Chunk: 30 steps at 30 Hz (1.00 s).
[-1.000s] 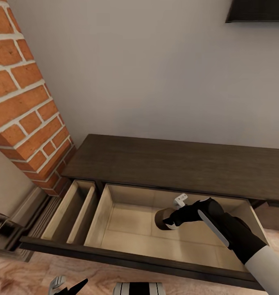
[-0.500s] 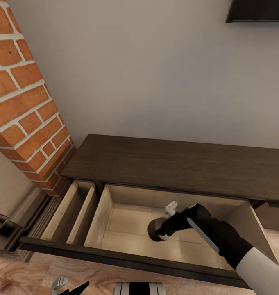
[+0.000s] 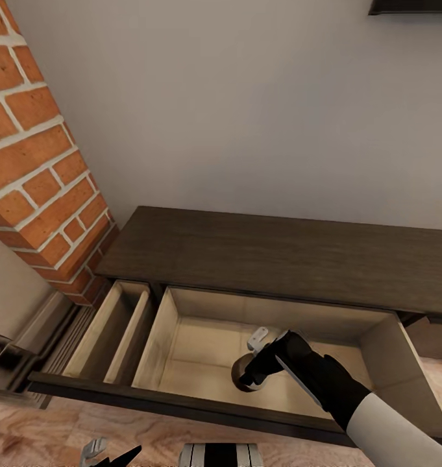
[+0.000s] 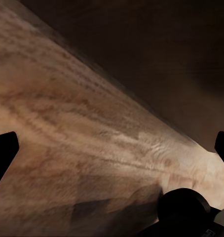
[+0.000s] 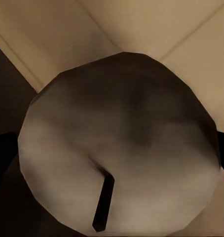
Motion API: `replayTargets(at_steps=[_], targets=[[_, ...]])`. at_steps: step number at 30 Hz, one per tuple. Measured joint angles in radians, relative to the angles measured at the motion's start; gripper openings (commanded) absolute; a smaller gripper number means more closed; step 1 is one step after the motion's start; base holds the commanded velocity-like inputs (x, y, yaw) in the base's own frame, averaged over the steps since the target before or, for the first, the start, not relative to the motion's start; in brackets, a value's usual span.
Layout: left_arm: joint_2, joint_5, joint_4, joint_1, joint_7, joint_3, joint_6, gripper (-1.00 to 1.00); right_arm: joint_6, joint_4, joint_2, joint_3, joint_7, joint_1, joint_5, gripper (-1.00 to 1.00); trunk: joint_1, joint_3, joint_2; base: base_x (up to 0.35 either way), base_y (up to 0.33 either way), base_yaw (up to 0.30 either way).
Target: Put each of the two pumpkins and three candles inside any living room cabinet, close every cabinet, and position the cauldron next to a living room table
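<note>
The candle (image 3: 246, 377), clamped in the right end effector (image 3: 254, 373), has sunk from mid-height to just above the floor of the cabinet (image 3: 272, 256)'s open drawer (image 3: 195, 350) near its front, so release looks imminent, while the left end effector (image 3: 107, 453) hangs apart over the wooden floor (image 4: 87, 148).

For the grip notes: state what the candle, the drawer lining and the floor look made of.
Candle: looks like matte wax, smooth brownish-grey round top with a dark wick.
Open drawer lining: pale beige flat board, matte; could be painted wood or laminate.
Floor: polished wood, going by the swirling grain and soft sheen.
</note>
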Motion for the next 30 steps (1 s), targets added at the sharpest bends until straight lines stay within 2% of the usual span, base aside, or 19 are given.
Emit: replayTargets(at_steps=[3, 9, 11, 14, 17, 21, 24, 30], targets=[[0.000, 0.000, 0.000, 0.000, 0.000, 0.000, 0.000, 1.00, 0.000, 0.002, 0.002, -0.003, -0.001, 0.000, 0.004, -1.00, 0.001, -0.012, -0.001, 0.000, 0.000, 0.000], [0.000, 0.000, 0.000, 0.000, 0.000, 0.000, 0.000, 1.00, 0.005, -0.002, 0.000, -0.007, -0.004, 0.000, 0.007, -1.00, 0.001, -0.012, -0.001, 0.000, 0.000, 0.000], [0.000, 0.000, 0.000, 0.000, 0.000, 0.000, 0.000, 1.00, 0.006, -0.003, 0.000, -0.007, -0.004, 0.000, 0.024, -1.00, 0.002, -0.019, -0.001, 0.000, 0.000, 0.000], [0.000, 0.000, 0.000, 0.000, 0.000, 0.000, 0.000, 1.00, 0.007, -0.004, 0.002, -0.009, -0.007, 0.000, 0.064, -1.00, 0.002, -0.019, -0.001, 0.000, 0.000, 0.000], [0.000, 0.000, 0.000, 0.000, 0.000, 0.000, 0.000, 1.00, 0.007, -0.004, 0.003, -0.018, -0.009, 0.000, 0.086, -1.00, 0.002, -0.019, -0.001, 0.000, 0.000, 0.000], [0.000, 0.000, 0.000, 0.000, 0.001, 0.000, 0.000, 1.00, 0.008, -0.004, 0.004, -0.028, -0.009, 0.000, 0.091, -1.00, 0.002, -0.019, -0.001, 0.000, 0.000, 0.000], [0.000, 0.000, 0.000, 0.000, 0.001, 0.000, 0.000, 1.00, 0.008, -0.004, 0.004, -0.032, -0.008, 0.000, 0.093, -1.00, 0.004, -0.031, -0.002, 0.000, 0.000, 0.000], [0.000, 0.001, 0.000, 0.000, 0.000, 0.002, 0.000, 1.00, 0.008, -0.004, 0.004, -0.033, -0.008, 0.000, 0.094, -1.00, 0.004, -0.031, -0.002, 0.000, 0.000, 0.000]])
